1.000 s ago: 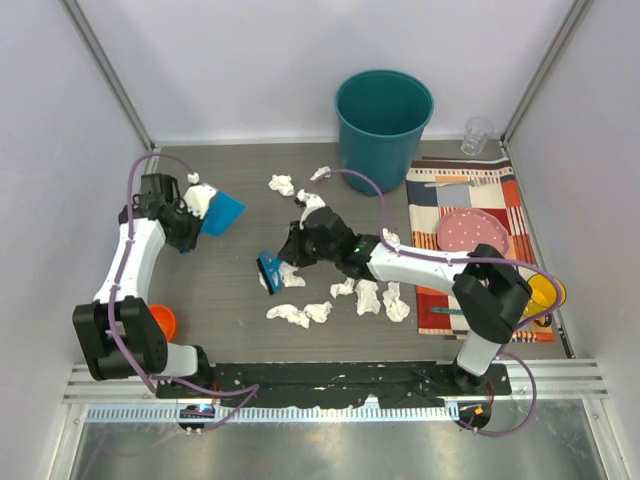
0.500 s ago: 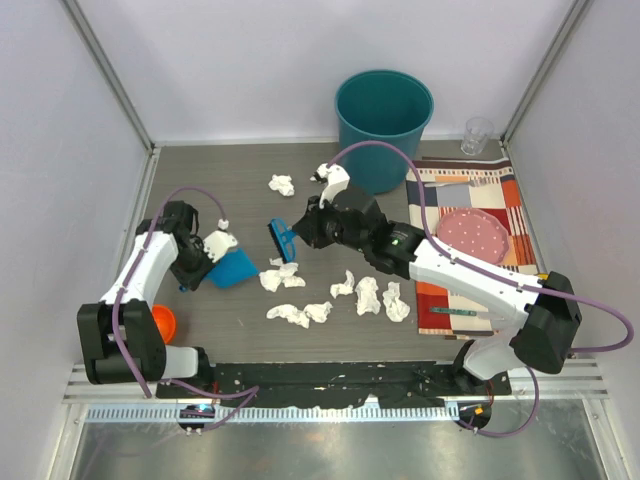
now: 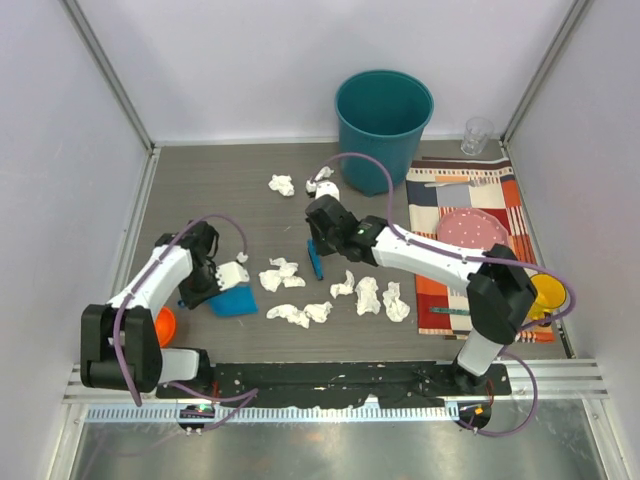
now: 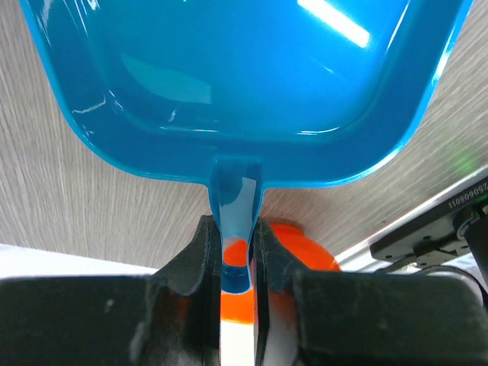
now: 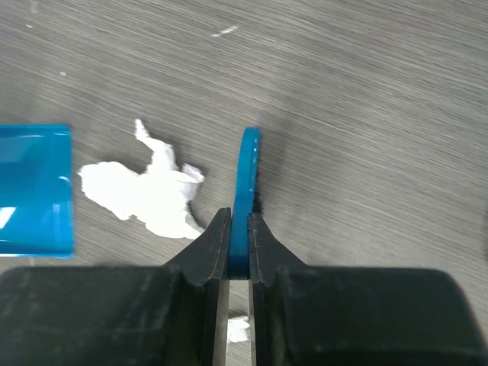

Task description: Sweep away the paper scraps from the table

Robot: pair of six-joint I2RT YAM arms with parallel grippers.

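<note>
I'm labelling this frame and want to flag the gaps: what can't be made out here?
- Orange thing: top view, left arm covers part; left wrist view, dustpan handle and fingers hide most.
- Yellow thing: top view, right arm overlaps it.
- Brush: right wrist view, edge-on; bristles unclear.

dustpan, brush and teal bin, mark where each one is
dustpan [image 4: 252, 76]: left wrist view, bare inside of the blue pan.
brush [image 5: 248, 175]: right wrist view, blue back edge just ahead of the fingers.
teal bin [image 3: 375, 155]: top external view, outer front wall below the rim.
</note>
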